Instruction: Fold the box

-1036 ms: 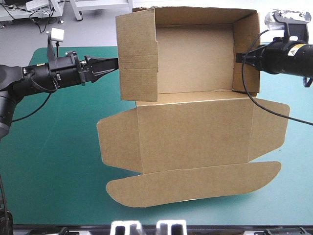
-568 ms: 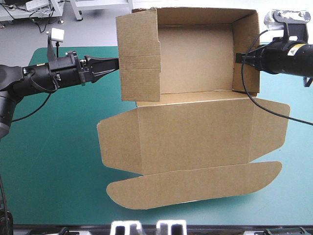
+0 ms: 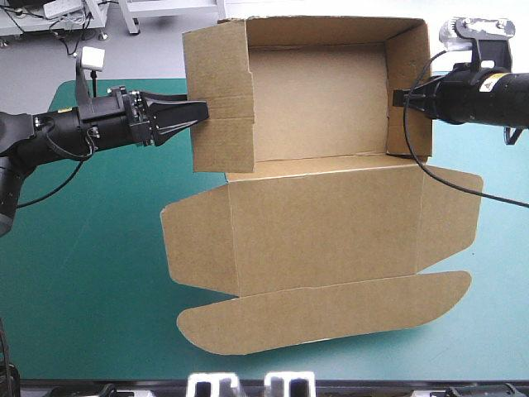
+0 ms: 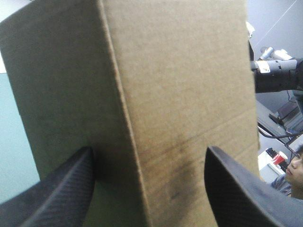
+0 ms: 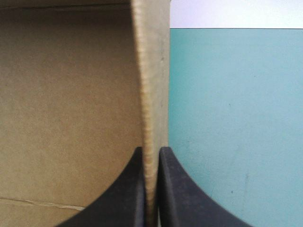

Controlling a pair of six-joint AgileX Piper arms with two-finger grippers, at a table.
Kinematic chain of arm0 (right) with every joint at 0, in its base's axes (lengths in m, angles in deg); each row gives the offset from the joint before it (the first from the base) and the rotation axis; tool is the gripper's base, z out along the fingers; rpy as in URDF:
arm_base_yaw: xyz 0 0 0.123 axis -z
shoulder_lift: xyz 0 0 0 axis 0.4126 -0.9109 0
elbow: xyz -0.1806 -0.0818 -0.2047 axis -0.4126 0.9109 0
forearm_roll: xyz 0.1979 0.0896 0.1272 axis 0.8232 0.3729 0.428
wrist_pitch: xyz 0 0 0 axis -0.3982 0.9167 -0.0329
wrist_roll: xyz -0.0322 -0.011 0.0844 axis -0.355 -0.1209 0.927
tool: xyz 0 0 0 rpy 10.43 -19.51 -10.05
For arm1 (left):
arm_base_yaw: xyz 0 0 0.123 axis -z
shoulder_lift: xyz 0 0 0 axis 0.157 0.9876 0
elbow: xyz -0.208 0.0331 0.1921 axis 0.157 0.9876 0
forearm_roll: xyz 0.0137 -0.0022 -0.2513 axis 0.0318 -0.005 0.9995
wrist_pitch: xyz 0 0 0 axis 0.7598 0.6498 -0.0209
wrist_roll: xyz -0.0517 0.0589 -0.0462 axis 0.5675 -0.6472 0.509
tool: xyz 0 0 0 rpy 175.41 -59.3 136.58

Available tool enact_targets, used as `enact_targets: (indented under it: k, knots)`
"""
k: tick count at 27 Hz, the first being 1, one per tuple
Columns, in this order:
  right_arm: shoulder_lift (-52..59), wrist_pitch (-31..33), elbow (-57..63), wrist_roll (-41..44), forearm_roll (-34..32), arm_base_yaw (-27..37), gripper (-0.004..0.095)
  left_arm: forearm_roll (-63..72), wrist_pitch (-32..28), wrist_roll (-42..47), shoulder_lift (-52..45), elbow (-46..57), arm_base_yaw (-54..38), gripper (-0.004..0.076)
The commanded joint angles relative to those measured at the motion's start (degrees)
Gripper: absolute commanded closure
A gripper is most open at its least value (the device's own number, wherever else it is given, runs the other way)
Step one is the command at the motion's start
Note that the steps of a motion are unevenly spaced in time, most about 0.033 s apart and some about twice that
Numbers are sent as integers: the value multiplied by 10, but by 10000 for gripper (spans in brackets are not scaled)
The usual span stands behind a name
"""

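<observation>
The brown box (image 3: 318, 107) stands as an open tray at the table's far side, with its lid (image 3: 322, 223) flat toward the front and a long curved flap (image 3: 331, 318) at the near end. My left gripper (image 3: 197, 112) is open at the outer face of the left wall (image 3: 219, 91). In the left wrist view its fingers (image 4: 61, 189) stand wide apart with that wall (image 4: 180, 94) just ahead, and the gripper (image 4: 149, 150) grips nothing. My right gripper (image 3: 400, 97) is shut on the right wall (image 3: 409, 66). The right wrist view shows the gripper (image 5: 151, 150) pinching the wall's edge (image 5: 154, 71).
The teal-green cover (image 3: 83, 273) lies bare to the left of the box and along the front. The tray's back wall (image 3: 318, 29) in the high view shows beyond the table's far edge. The lid's side flaps (image 3: 194, 240) reach out on both sides.
My left gripper has opened. The whole box and my right gripper have shifted a little to the left.
</observation>
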Motion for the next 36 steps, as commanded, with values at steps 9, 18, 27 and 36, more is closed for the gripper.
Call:
enact_targets:
  k: [9, 18, 27, 36]
  knots:
    - [15, -56, -17, 57, -71, -89, 906, -9, 11, 5, -18, -17, 3, 243]
    - [15, -69, -17, 172, -218, -221, 906, -147, -32, 57, -18, -17, 3, 248]
    - [1, -72, -17, 237, -265, -313, 906, -304, -124, 130, -16, -17, 67, 334]
    - [-7, -69, -17, 272, -282, -362, 906, -341, -181, 184, -2, -17, 76, 732]
